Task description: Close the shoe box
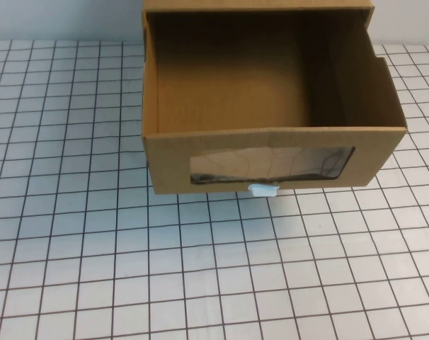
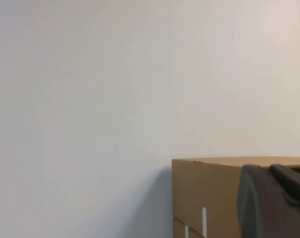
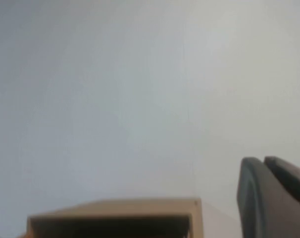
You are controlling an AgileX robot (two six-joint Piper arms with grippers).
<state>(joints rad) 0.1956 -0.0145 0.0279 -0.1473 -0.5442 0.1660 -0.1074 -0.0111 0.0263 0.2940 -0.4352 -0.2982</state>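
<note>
The brown cardboard shoe box [image 1: 165,159] stands at the far middle of the table. Its drawer is pulled out towards me, open on top and empty inside. The drawer front has a wide clear window [image 1: 271,164] with a small white knob [image 1: 263,188] just below it. The outer sleeve [image 1: 257,6] shows at the top edge. Neither gripper shows in the high view. My left gripper [image 2: 266,168] is shut and empty, with a cardboard box corner [image 2: 204,193] behind it. My right gripper [image 3: 263,159] is shut and empty, away from the cardboard edge [image 3: 115,210].
The table [image 1: 200,269] is covered with a white sheet with a dark grid. A plain white wall [image 2: 90,74] stands behind the box, also in the right wrist view [image 3: 90,74].
</note>
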